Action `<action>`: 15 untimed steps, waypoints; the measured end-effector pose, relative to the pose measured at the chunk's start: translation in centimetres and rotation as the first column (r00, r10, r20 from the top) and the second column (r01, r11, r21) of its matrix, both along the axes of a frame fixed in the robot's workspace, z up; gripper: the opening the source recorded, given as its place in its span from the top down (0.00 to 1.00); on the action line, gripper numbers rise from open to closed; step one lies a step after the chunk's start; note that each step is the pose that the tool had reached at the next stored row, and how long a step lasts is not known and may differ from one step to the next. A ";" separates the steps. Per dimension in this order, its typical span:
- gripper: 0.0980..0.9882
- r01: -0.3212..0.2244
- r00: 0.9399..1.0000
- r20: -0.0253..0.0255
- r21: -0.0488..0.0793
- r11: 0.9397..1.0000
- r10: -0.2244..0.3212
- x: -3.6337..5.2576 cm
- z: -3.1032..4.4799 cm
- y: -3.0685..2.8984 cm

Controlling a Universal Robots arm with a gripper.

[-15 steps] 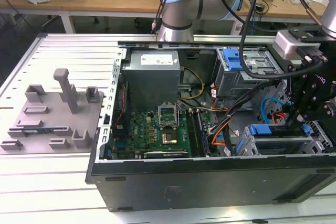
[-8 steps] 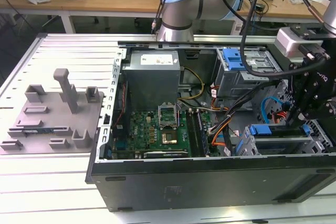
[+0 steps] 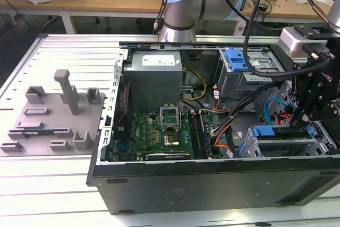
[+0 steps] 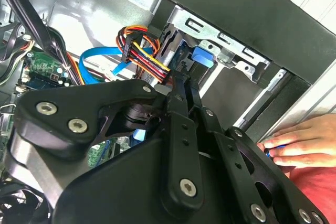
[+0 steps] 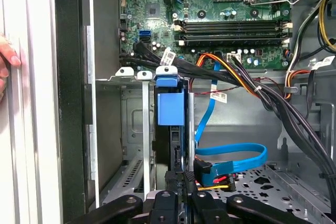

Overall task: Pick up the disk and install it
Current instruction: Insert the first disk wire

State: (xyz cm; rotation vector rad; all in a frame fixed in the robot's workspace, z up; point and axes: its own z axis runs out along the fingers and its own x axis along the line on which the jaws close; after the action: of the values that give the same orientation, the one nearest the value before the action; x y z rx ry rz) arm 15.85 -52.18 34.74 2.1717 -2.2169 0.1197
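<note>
The disk [image 5: 170,145] stands on edge in a slot of the metal drive cage [image 5: 134,129] inside the open computer case, its blue plastic rail tab [image 5: 170,107] at the end toward the motherboard. In the exterior view the disk's blue rail [image 3: 271,131] lies in the cage at the case's right. My black gripper [image 5: 182,176] sits at the disk's other end, its two fingers nearly closed with a small gap, tips against the disk's edge. The second wrist view has the gripper [image 4: 185,80] pointing at the blue tab [image 4: 202,56]. In the exterior view the gripper [image 3: 312,116] hangs above the cage.
A grey fixture plate [image 3: 53,126] with posts lies at the exterior view's left. Bundled cables [image 5: 252,85] and a blue ribbon cable [image 5: 236,158] run beside the cage. Another blue-tabbed bay [image 3: 236,59] sits further back. A person's hand [image 4: 299,142] rests outside the case wall.
</note>
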 end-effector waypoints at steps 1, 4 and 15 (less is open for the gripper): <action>0.93 0.000 1.000 0.000 0.000 1.000 0.000 0.00 -0.01 0.00; 0.93 0.000 1.000 0.000 0.000 1.000 0.000 0.00 -0.03 0.02; 0.93 0.013 1.000 0.000 0.000 1.000 -0.013 0.10 -0.06 0.05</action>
State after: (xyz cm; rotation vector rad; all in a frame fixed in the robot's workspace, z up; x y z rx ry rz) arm 15.95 -52.13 34.68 2.1573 -2.2301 0.1195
